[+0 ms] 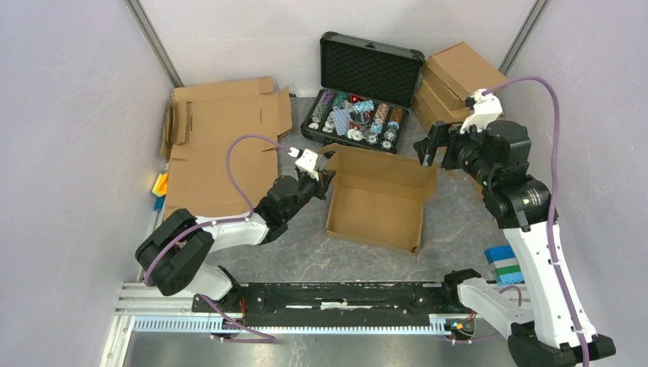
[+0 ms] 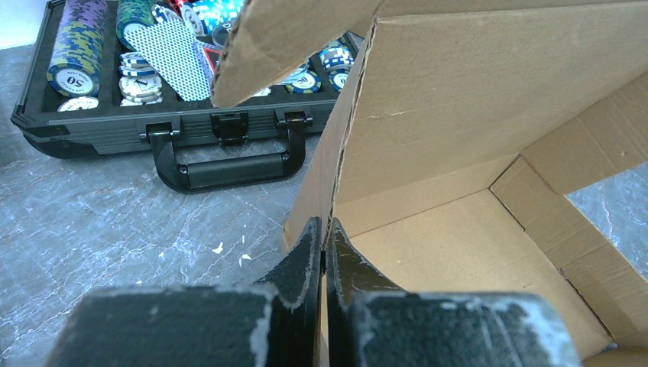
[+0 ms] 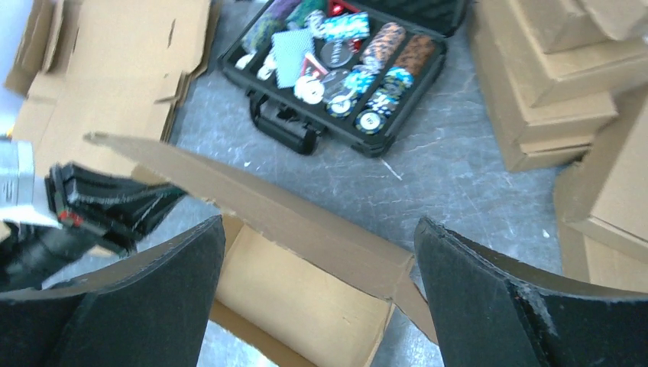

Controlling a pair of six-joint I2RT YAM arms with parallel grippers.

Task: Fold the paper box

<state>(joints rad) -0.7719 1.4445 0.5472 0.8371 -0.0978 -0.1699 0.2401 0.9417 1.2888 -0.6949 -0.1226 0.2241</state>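
Note:
The paper box (image 1: 378, 205) is a brown cardboard mailer standing in the middle of the table as an open tray with its walls raised. My left gripper (image 1: 328, 179) is shut on the box's left wall. In the left wrist view that wall's edge is pinched between the two black fingertips of the left gripper (image 2: 325, 231), with the box's inside (image 2: 466, 252) to the right. My right gripper (image 1: 426, 151) hovers above the box's far right corner, open, with nothing in it. From the right wrist, the right gripper (image 3: 317, 233) has its fingers spread wide over the far wall (image 3: 306, 218).
An open black case of poker chips (image 1: 359, 115) lies just behind the box. Flat cardboard sheets (image 1: 221, 145) cover the left of the table. Folded brown boxes (image 1: 456, 80) are stacked at the back right. Blue and green blocks (image 1: 503, 264) sit near the right arm's base.

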